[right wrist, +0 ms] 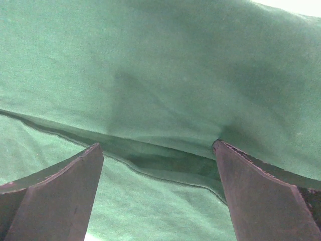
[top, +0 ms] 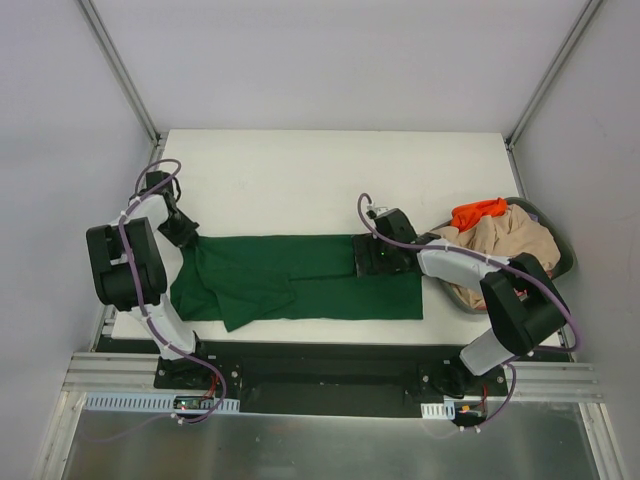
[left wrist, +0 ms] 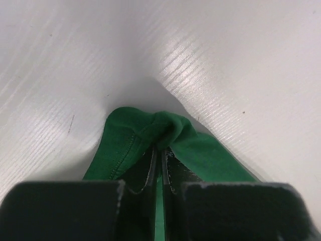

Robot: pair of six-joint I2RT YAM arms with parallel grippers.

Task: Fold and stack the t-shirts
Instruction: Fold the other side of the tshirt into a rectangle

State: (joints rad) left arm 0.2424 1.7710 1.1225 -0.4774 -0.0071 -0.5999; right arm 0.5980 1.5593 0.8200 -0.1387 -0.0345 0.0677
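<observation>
The dark green t-shirt (top: pixel 300 283) lies spread along the near part of the white table (top: pixel 300 180), partly folded lengthwise. My left gripper (top: pixel 187 232) is shut on the shirt's far left corner; in the left wrist view the green cloth (left wrist: pixel 150 131) is pinched between the closed fingers. My right gripper (top: pixel 372 258) is open and presses down on the shirt's upper right part; its fingers (right wrist: pixel 60 186) straddle a folded edge (right wrist: pixel 150 160). Beige (top: pixel 510 245) and orange (top: pixel 478 211) t-shirts sit in the basket. No pink shirt shows.
A dark round basket (top: pixel 555 245) stands at the table's right edge. The far half of the white table is bare. Grey walls and metal frame posts (top: pixel 120 70) enclose the table.
</observation>
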